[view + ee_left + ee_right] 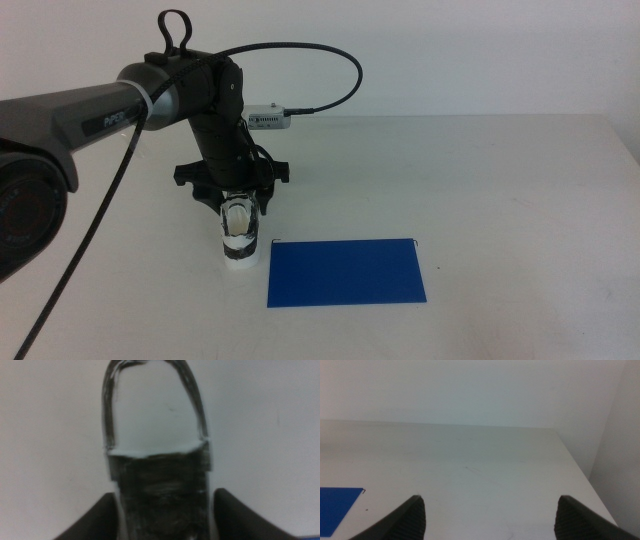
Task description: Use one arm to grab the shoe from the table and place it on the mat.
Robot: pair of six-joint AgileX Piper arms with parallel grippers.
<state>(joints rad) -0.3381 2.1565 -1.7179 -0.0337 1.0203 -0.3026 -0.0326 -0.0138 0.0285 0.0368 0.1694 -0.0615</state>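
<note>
Left tool [240, 205] is down on the sneaker [240, 232], its two dark jaws sitting either side of the shoe near its middle, and up close in the left wrist view they press against the shoe's flanks, so that tool [162, 510] is clamped on the sneaker [157, 460]. Nearest us on the white desk [500, 180] lies the blue mat [347, 272], flat, long side running across. Just off its left end sits the sneaker, apart from the mat's edge by a small gap; whether the sole is on the desk or a hair above it, I cannot tell from here. The white sole faces us at the bottom, black patches above it, and the wrist camera catches the pale rounded end with its dark rim and a black strap band across the middle.

Behind the shoe rises the arm [120, 105], dark grey-black, reaching in from the left with white lettering on its link and a black cable [320, 60] looping over the top to a small grey box [268, 119] mounted near its wrist.

Over on the other side, the right tool [490, 517] waits with its jaws spread wide apart, looking across bare desk [485, 465], a corner of the mat [335, 507] showing.
</note>
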